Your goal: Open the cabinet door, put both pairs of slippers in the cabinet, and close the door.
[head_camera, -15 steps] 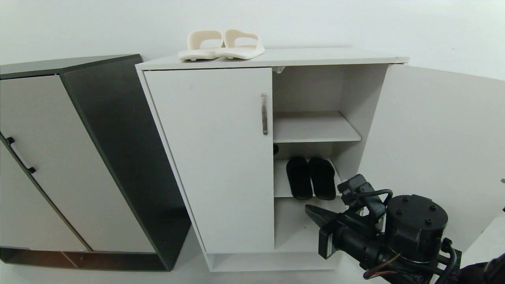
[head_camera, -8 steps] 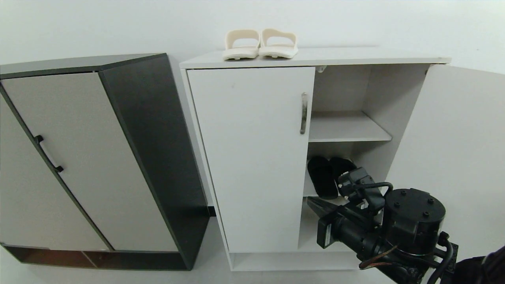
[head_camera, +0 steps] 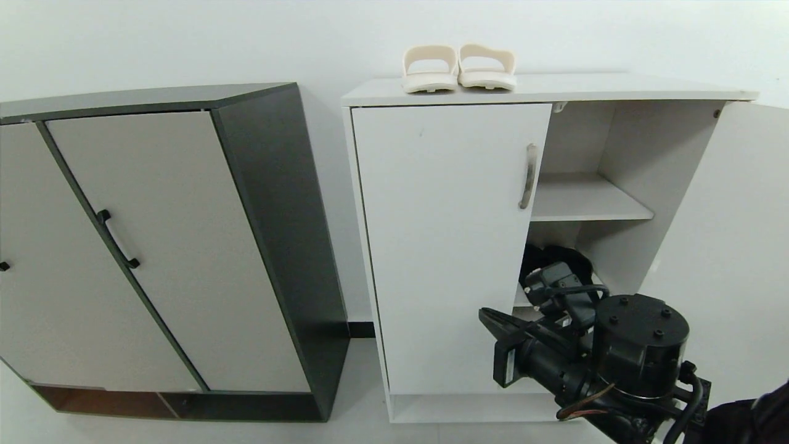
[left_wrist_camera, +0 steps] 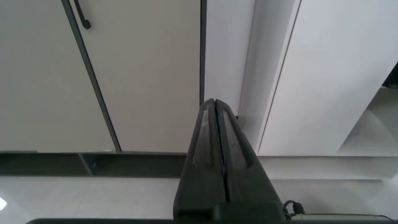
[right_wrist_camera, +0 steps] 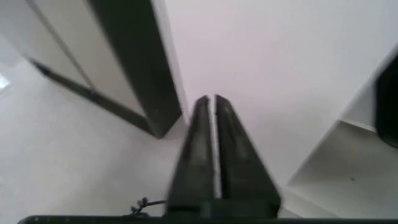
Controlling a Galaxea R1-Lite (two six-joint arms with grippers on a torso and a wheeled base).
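In the head view we are seeing the cabinet (head_camera: 450,246) with its right door (head_camera: 739,259) open. The black slippers (head_camera: 558,254) are lying inside, low down, behind our right gripper (head_camera: 487,316), while the cream slippers (head_camera: 459,66) are waiting on top. In the left wrist view our left gripper (left_wrist_camera: 215,107) is pinching shut on nothing. In the right wrist view the right gripper (right_wrist_camera: 208,102) is likewise closed and empty. We are judging that one pair and the closing remain.

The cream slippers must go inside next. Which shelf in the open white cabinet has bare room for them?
The upper white shelf, between the closed left door and the cabinet's right wall, is bare. The shelf below is crowded: the pair of black slippers lies there, partly hidden behind the right arm.
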